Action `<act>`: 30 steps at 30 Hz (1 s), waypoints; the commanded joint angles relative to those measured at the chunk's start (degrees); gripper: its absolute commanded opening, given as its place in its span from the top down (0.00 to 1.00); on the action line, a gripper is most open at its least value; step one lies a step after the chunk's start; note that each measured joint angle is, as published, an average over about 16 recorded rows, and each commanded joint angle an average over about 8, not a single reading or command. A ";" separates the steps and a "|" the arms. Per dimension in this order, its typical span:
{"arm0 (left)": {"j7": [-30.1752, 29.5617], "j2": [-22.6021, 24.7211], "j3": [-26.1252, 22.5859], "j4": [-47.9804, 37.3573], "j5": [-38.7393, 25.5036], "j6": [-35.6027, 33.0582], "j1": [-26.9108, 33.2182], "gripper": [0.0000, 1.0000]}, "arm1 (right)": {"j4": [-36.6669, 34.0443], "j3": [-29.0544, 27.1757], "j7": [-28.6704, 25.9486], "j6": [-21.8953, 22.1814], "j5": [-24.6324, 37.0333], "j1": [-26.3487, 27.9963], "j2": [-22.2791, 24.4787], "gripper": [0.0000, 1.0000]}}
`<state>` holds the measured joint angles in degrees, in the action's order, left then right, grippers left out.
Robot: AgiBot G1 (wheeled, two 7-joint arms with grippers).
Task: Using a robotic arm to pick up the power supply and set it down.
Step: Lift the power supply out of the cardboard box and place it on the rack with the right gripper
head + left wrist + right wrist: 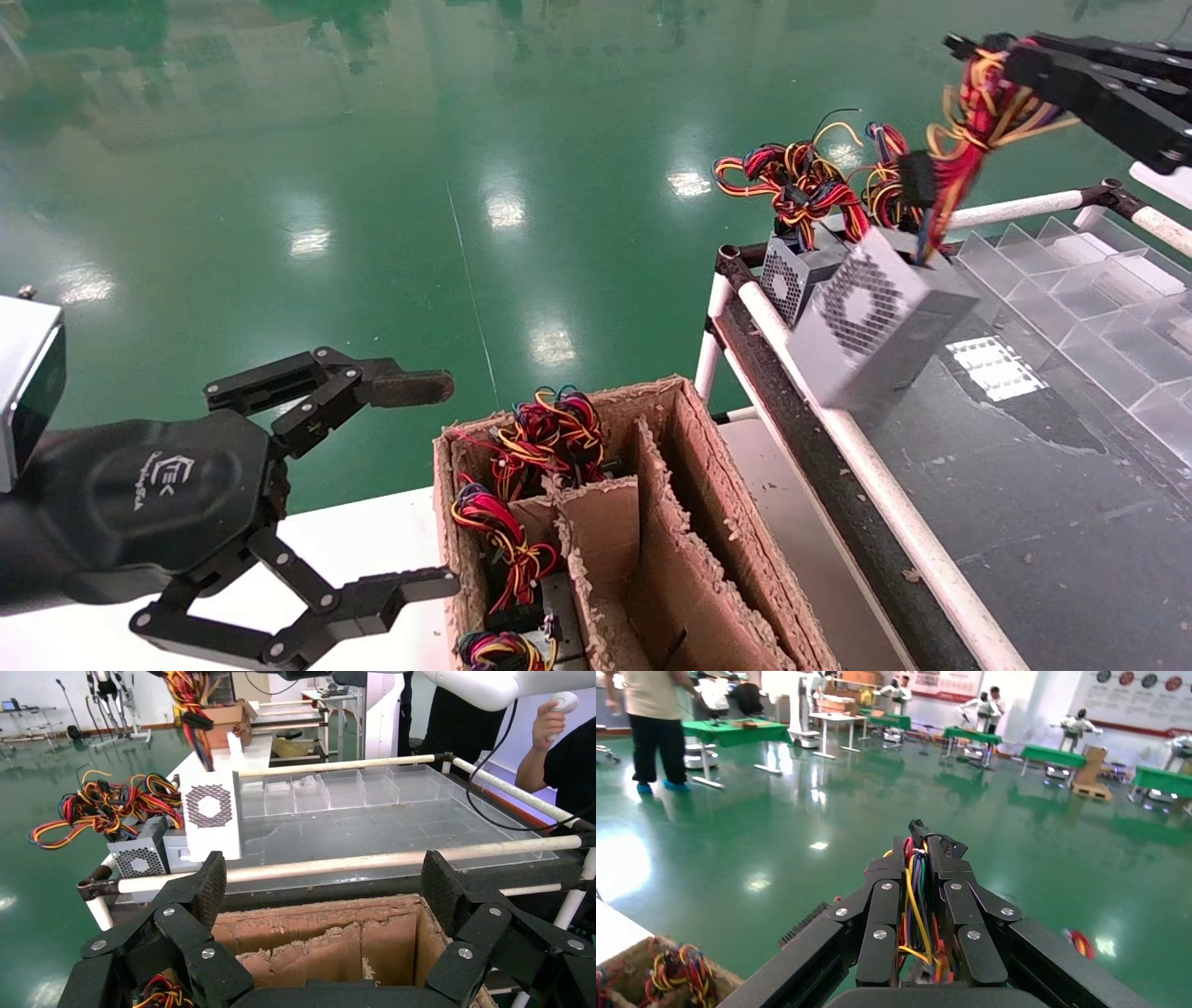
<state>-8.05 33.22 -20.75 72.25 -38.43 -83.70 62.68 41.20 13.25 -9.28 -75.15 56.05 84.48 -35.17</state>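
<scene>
My right gripper point(1004, 67) is at the upper right, shut on the red, yellow and black wire bundle point(964, 121) of a grey power supply point(875, 321). The box hangs tilted from its wires, just above the table's front rail. In the right wrist view the wires point(914, 896) are pinched between the shut fingers of that gripper point(916, 850). The left wrist view shows the hanging power supply point(211, 815) with its vent side facing me. My left gripper point(433, 485) is open and holds nothing, at the lower left beside the cardboard box point(689, 522). Its pads point(211, 885) stand wide apart.
A second power supply point(796, 275) with a tangle of wires sits at the table's far corner. The divided cardboard box holds more wire bundles point(549, 429). A white pipe rail point(885, 494) edges the dark table, and clear divided trays point(1090, 280) lie at the right. A person point(562, 748) stands beyond the table.
</scene>
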 commanded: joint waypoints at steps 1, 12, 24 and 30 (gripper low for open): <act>0.00 0.00 0.00 0.00 0.00 0.00 0.00 0.00 | -2.59 -0.09 1.06 -1.04 0.19 0.80 0.67 1.00; 0.00 0.00 -0.01 0.00 0.00 0.00 0.00 0.00 | -15.55 1.07 7.44 -6.73 2.89 5.46 3.24 1.00; 0.01 0.00 -0.01 0.00 0.01 0.00 0.00 0.00 | -26.05 3.69 16.17 -3.17 8.82 9.97 2.67 1.00; 0.01 -0.01 -0.01 0.00 0.01 0.01 0.00 0.00 | -30.53 4.54 19.70 0.72 10.69 11.88 0.80 1.00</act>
<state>-8.04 33.22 -20.76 72.25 -38.42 -83.70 62.68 10.90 17.77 10.18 -74.44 66.63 96.31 -34.56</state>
